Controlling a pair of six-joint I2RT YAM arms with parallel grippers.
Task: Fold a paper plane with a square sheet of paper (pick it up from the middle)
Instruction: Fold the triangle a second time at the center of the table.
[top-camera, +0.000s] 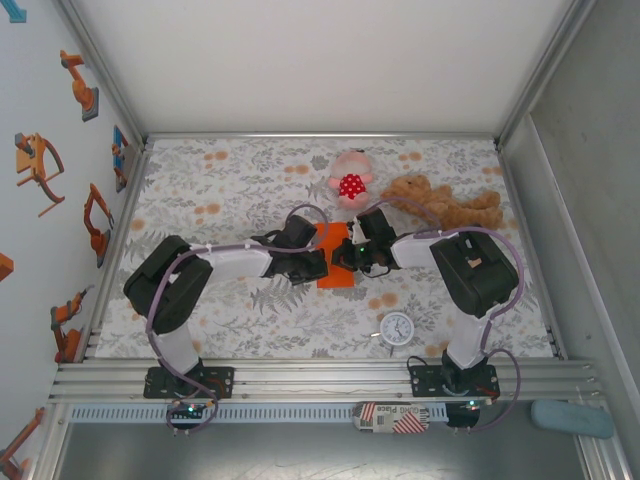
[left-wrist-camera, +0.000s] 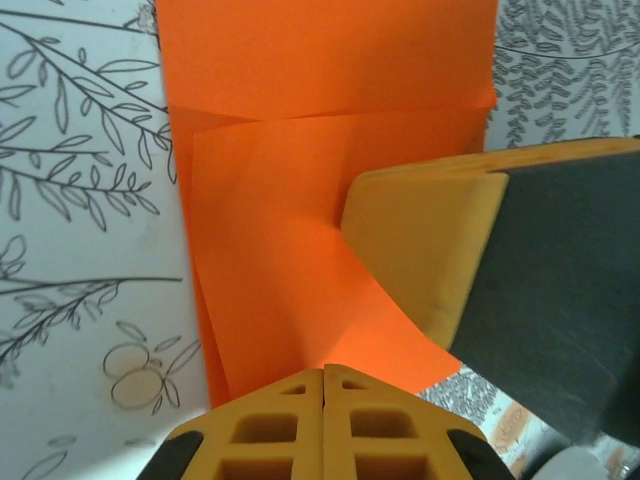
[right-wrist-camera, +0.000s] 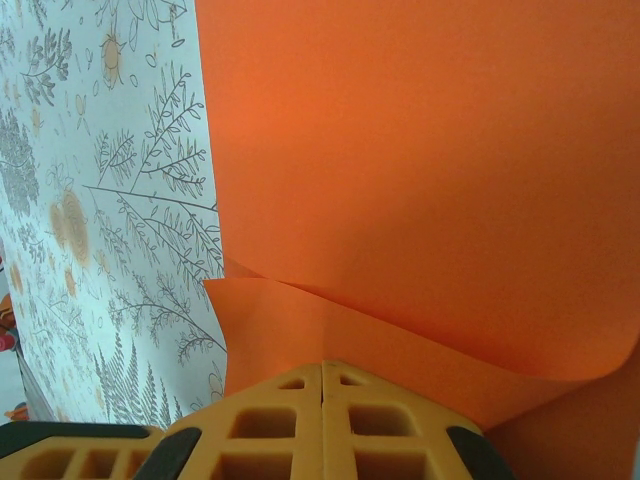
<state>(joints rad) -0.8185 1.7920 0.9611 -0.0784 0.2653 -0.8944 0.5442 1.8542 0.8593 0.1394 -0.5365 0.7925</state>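
I see the square sheet of paper mid-frame with only early folds, left gripper and right gripper both clenched, perhaps pinching flaps, and I reckon most folding remains

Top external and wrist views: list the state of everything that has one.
square sheet of paper, partly folded, one flap curling up.
left gripper, fingers shut, tips at the paper.
right gripper, fingers shut, tips at the paper.
clock, lying face up.
teddy bear, lying down.
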